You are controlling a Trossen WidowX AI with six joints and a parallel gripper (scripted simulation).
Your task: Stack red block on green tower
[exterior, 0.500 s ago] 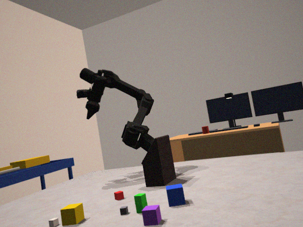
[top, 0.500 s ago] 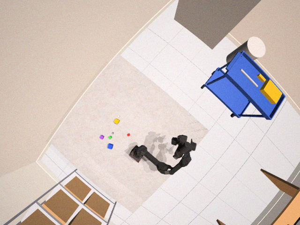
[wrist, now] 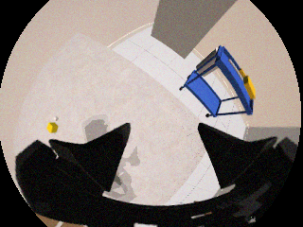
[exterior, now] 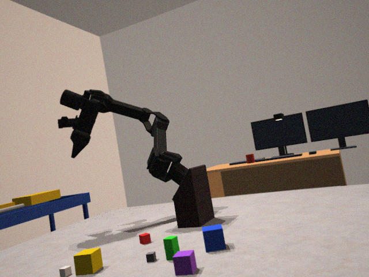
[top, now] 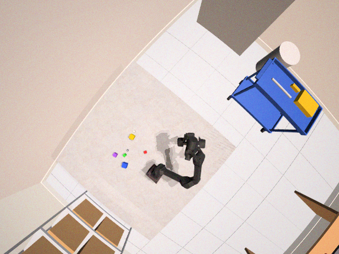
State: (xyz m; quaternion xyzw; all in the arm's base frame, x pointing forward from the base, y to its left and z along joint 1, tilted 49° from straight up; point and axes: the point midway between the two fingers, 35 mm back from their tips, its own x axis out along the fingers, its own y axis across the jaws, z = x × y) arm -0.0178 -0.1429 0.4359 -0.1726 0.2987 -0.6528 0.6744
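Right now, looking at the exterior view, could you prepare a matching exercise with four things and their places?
Things:
1. small red block
2. tall green tower
3. black parallel-jaw gripper
4. yellow cube

Places or states:
A. open, high above the surface
B. beside a small white cube
C. alone near the arm's shadow
D. just behind the purple cube

Pairs: 1-C, 2-D, 3-A, 4-B

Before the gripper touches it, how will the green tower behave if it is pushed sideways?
The green tower stands taller than wide, so it probably tips rather than slides. It looks rigid with flat faces, so rolling seems unlikely. The open gripper hangs far above it.
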